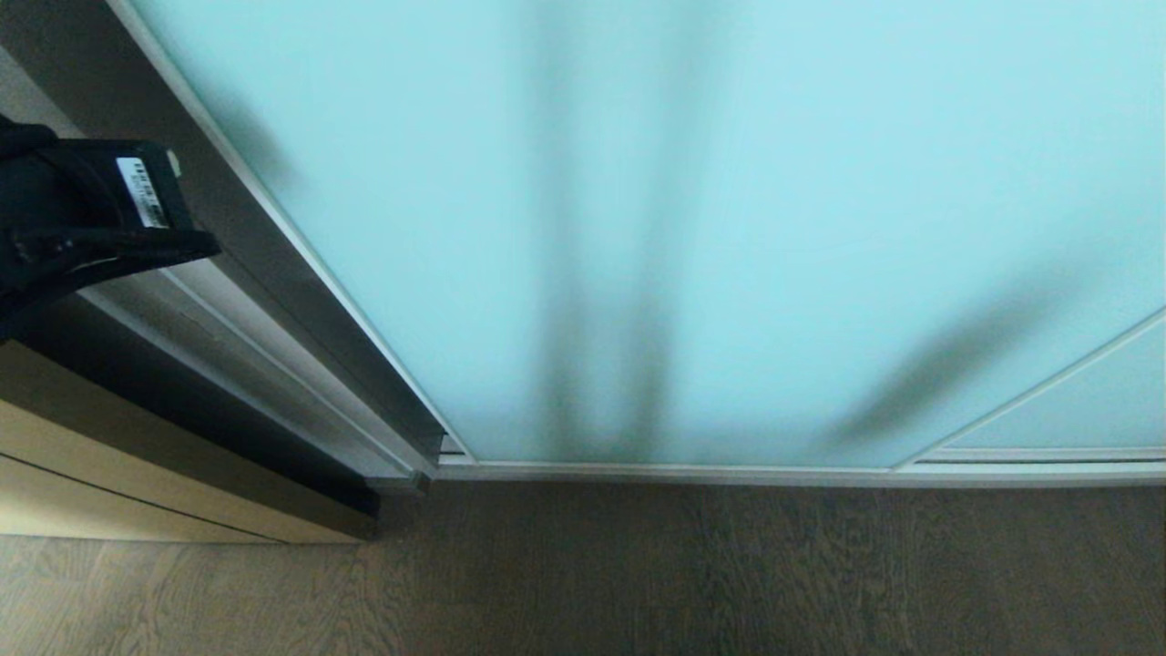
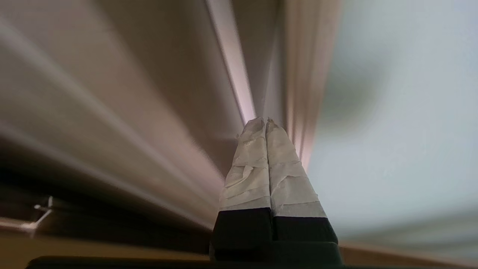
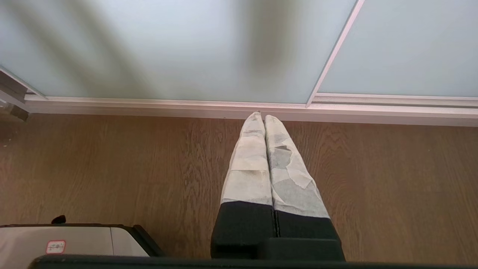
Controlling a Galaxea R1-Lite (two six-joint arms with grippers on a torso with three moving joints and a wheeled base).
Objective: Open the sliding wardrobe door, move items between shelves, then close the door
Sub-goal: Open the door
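Note:
The sliding wardrobe door [image 1: 710, 228] is a pale aqua frosted panel in a thin silver frame, and it fills the head view down to the floor rail. It also shows in the left wrist view [image 2: 403, 123] and the right wrist view [image 3: 186, 48]. My left gripper [image 2: 265, 120] is shut with nothing in it, its taped fingers pointing at the door's left edge beside the grey wardrobe frame [image 2: 175, 86]. Only the left arm's black wrist [image 1: 91, 214] shows in the head view. My right gripper [image 3: 261, 116] is shut and empty, hanging over the floor before the door's bottom rail. The items and shelves are hidden.
A second aqua panel [image 1: 1084, 401] overlaps at the right. The silver bottom track [image 1: 729, 472] runs along the wooden floor [image 1: 638, 574]. A light wooden panel [image 1: 137, 474] stands left of the wardrobe frame. My base's grey corner [image 3: 74, 241] lies beside the right gripper.

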